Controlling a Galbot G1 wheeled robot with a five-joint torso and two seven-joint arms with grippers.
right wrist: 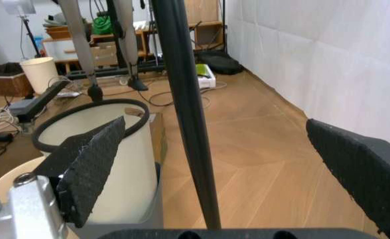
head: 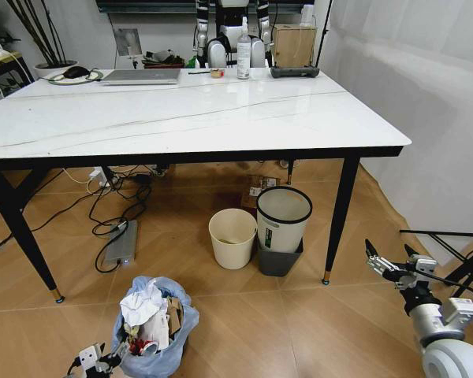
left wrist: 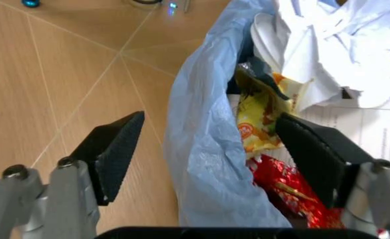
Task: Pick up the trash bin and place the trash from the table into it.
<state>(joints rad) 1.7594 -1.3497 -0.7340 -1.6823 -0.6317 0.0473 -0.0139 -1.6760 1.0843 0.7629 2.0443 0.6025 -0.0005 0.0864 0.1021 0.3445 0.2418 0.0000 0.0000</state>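
Both jaws of the left gripper [left wrist: 208,149] are spread wide, one outside and one inside the rim of the trash bin [head: 154,324], with the blue bag between them. That bin stands on the floor before the table [head: 181,118], full of crumpled tissues [left wrist: 341,45], a yellow wrapper [left wrist: 258,119] and a red foil wrapper. Right gripper [head: 388,264] hangs open, low beside the table leg [right wrist: 185,114]. Under the table stand a cream bin [head: 232,237] and a white bin with black rim [head: 283,218].

Tan tiled floor [head: 315,315], white wall [head: 426,87], tangled cables [head: 118,197]
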